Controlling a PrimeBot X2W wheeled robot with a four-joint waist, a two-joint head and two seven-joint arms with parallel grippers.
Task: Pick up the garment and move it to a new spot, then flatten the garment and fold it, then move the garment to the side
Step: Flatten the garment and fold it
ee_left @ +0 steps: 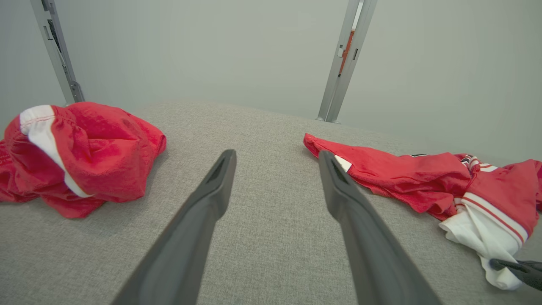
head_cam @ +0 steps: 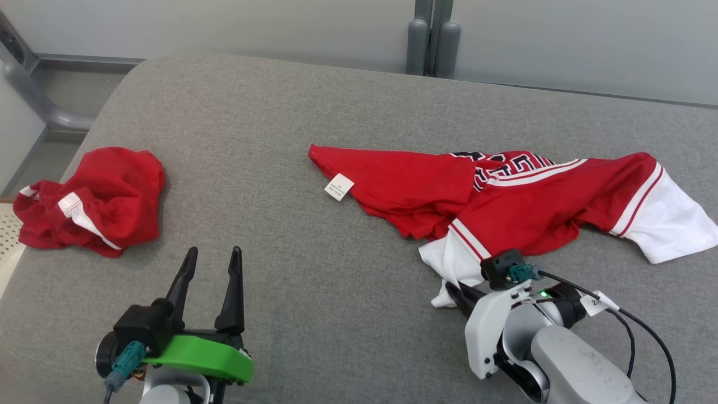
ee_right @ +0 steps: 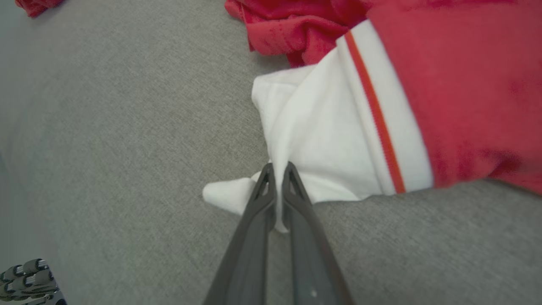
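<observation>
The garment (head_cam: 521,207) is a red jersey with white striped sleeves, lying crumpled and stretched across the right half of the grey padded surface (head_cam: 314,292). My right gripper (head_cam: 455,292) is at its near white sleeve (ee_right: 322,144). In the right wrist view that gripper (ee_right: 277,169) is shut, with a fold of the white cloth pinched between the fingers. My left gripper (head_cam: 213,252) stands open at the lower left over bare grey fabric, holding nothing. The left wrist view shows the open gripper (ee_left: 276,156), with the garment (ee_left: 406,178) to its right.
A second red garment with white trim (head_cam: 98,202) lies bunched near the surface's left edge, also seen in the left wrist view (ee_left: 93,152). Grey metal posts (head_cam: 432,39) stand behind the far edge. The surface drops off at the left.
</observation>
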